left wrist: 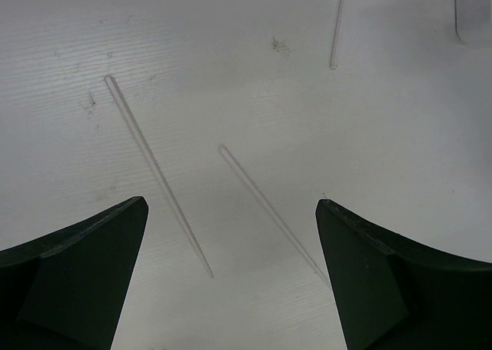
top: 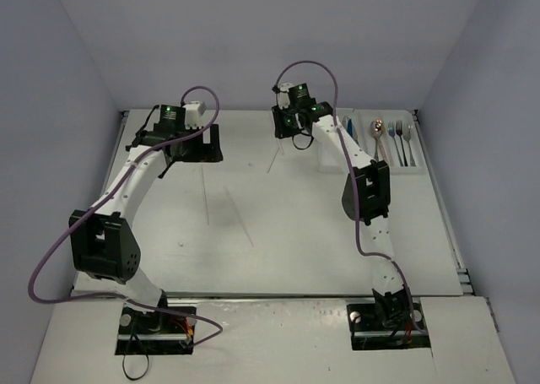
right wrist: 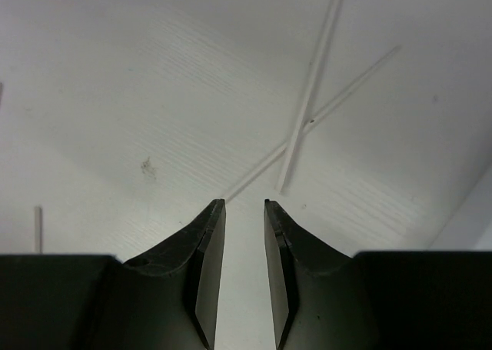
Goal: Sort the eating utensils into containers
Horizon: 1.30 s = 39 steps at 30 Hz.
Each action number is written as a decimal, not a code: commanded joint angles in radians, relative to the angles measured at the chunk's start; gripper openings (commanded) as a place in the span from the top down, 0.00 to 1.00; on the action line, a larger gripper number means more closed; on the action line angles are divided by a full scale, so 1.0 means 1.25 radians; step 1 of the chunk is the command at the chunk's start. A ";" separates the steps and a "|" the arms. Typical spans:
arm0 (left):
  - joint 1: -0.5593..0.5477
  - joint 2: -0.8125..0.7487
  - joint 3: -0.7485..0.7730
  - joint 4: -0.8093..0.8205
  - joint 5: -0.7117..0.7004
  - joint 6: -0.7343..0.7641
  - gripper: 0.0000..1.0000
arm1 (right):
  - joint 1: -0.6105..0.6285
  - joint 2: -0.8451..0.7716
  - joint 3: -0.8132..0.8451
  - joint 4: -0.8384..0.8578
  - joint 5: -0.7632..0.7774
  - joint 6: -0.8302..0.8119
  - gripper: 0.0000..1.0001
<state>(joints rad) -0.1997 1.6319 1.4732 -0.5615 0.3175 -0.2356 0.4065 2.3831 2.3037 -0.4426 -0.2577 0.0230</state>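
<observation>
Top external: white table; tray with spoon and forks inside. Just left of tray, right gripper, fingers narrow, empty. Well left of tray, left gripper, fingers wide, empty. Loose pale sticks left of tray. Suggest: straddle one stick away from the crossing, pinch low. Crossing visible from right wrist only; tray contents from above only.
</observation>
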 commanded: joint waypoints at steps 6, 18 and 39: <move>0.052 -0.083 -0.031 0.024 0.023 -0.009 0.09 | 0.014 0.072 0.064 0.028 0.063 0.007 0.78; 0.057 -0.060 -0.015 0.023 0.027 -0.018 0.09 | 0.016 0.045 -0.028 0.028 0.072 -0.012 0.74; 0.063 -0.062 -0.020 0.024 0.031 -0.025 0.09 | 0.015 0.070 -0.061 0.026 0.074 -0.025 0.72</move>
<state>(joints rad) -0.1352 1.5803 1.4216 -0.5642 0.3431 -0.2516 0.4206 2.4945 2.1788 -0.4216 -0.1791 -0.0158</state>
